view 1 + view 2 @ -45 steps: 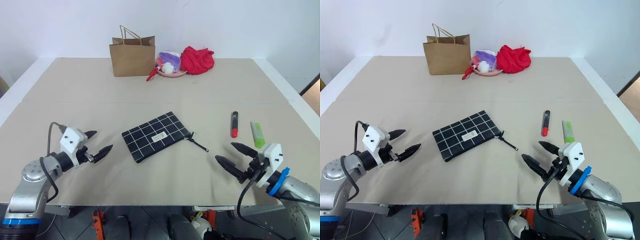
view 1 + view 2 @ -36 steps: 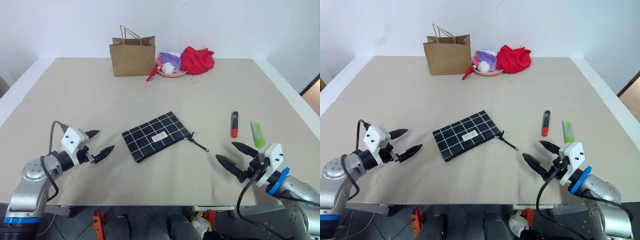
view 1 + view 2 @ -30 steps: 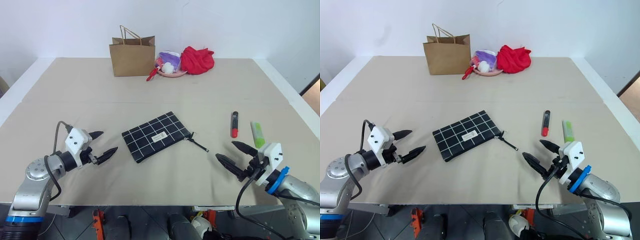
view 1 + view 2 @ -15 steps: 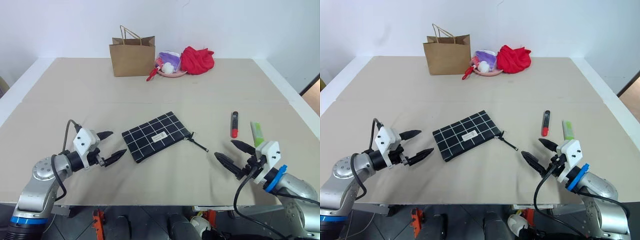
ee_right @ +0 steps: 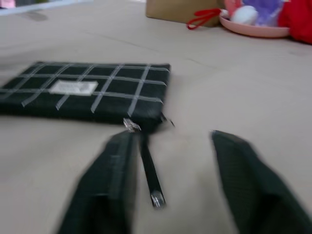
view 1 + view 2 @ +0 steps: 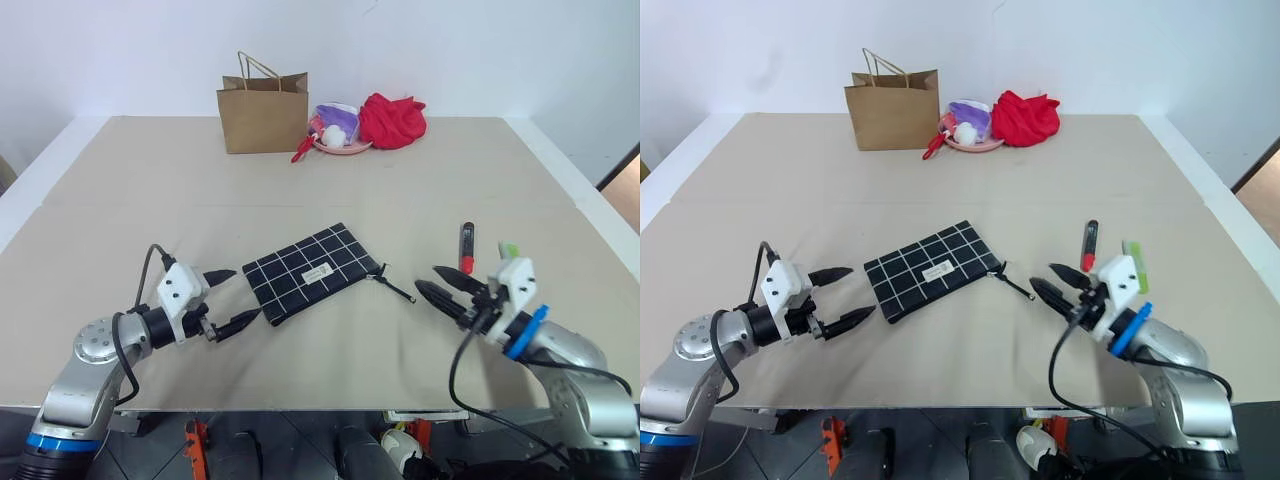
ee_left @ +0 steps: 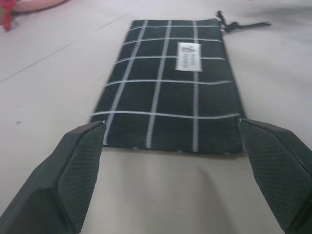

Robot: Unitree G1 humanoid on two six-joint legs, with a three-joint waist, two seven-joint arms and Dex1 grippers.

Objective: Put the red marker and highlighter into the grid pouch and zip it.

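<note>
Both my arms have moved in toward the grid pouch point(image 6: 312, 271) since before. My left gripper point(image 6: 228, 299) sits just beside the pouch's near end, fingers wide apart. The pouch lies flat and zipped. My right gripper point(image 6: 447, 293) is near the zipper pull cord point(image 6: 397, 289), fingers narrower but apart, holding nothing. The red marker point(image 6: 466, 247) and highlighter point(image 6: 508, 249) lie on the table point(image 6: 320, 170). I think I'm starting to open the pouch: next, hold it and grab the cord
</note>
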